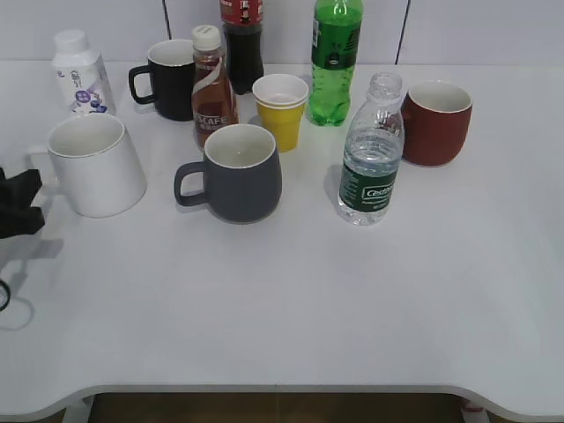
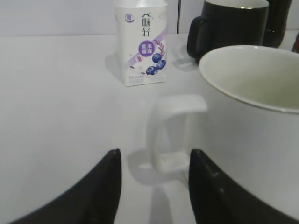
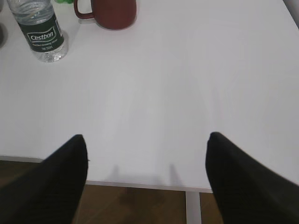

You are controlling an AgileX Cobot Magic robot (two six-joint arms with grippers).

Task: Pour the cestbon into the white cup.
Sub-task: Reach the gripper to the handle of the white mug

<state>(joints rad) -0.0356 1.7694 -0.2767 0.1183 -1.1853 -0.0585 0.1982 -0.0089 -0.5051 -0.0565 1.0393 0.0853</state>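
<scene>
The cestbon (image 1: 372, 154), a clear ribbed capless bottle with a dark green label, stands upright right of centre; it also shows in the right wrist view (image 3: 41, 31). The white cup (image 1: 95, 164) stands at the left, empty, its handle (image 2: 175, 133) pointing toward my left gripper. My left gripper (image 2: 154, 161) is open, its black fingers just short of the handle, one on either side; in the exterior view it shows at the left edge (image 1: 19, 204). My right gripper (image 3: 147, 144) is open and empty above the table's front edge, far from the bottle.
A grey mug (image 1: 236, 172) stands at centre, a red mug (image 1: 437, 122) behind the bottle. At the back are a black mug (image 1: 169, 78), a Nescafe bottle (image 1: 211, 85), a yellow paper cup (image 1: 281, 109), a green soda bottle (image 1: 334, 62) and a small white bottle (image 1: 80, 73).
</scene>
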